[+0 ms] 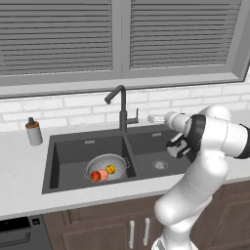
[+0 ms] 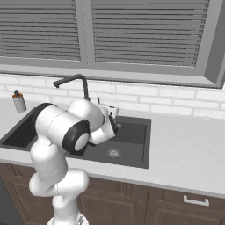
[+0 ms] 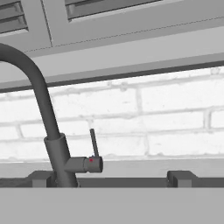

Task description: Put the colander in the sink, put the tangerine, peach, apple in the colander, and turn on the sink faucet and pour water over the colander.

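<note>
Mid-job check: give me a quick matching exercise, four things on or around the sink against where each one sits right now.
Things:
1. colander
2. soap dispenser
3. gripper
4. apple

Places:
A. on the counter left of the sink
B. inside the colander with the other fruit
C. in the left basin
D. open, beside the faucet lever, over the right basin

Pairs: 1-C, 2-A, 3-D, 4-B

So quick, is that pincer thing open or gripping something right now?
Pincer: open, holding nothing, facing the faucet's side lever.
</note>
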Tool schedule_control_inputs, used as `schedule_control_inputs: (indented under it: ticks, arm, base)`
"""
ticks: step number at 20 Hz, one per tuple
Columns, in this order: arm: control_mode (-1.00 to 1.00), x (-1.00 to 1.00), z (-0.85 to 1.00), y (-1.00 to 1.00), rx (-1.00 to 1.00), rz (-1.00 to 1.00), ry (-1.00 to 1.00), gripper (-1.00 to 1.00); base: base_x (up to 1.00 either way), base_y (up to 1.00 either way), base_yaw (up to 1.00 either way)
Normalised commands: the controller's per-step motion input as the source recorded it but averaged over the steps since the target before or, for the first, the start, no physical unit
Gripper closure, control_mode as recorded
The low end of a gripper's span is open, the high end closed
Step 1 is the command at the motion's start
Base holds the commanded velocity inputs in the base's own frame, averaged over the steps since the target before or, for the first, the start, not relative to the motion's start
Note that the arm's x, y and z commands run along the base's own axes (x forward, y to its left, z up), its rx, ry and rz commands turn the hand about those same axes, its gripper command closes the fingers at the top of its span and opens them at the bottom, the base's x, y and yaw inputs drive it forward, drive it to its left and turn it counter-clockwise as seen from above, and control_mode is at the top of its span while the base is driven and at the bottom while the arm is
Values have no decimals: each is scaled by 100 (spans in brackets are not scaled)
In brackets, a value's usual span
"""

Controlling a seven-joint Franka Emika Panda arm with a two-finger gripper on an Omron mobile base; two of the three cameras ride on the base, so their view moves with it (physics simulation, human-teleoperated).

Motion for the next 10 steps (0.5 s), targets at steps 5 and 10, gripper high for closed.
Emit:
schedule_control_inputs:
  ticks: [5, 10]
  arm:
    - [-100, 6, -13, 0, 0, 0, 4, -100]
    - [-100, 11, -12, 2, 0, 0, 8, -100]
  base:
    - [0, 0, 0]
    - [0, 0, 0]
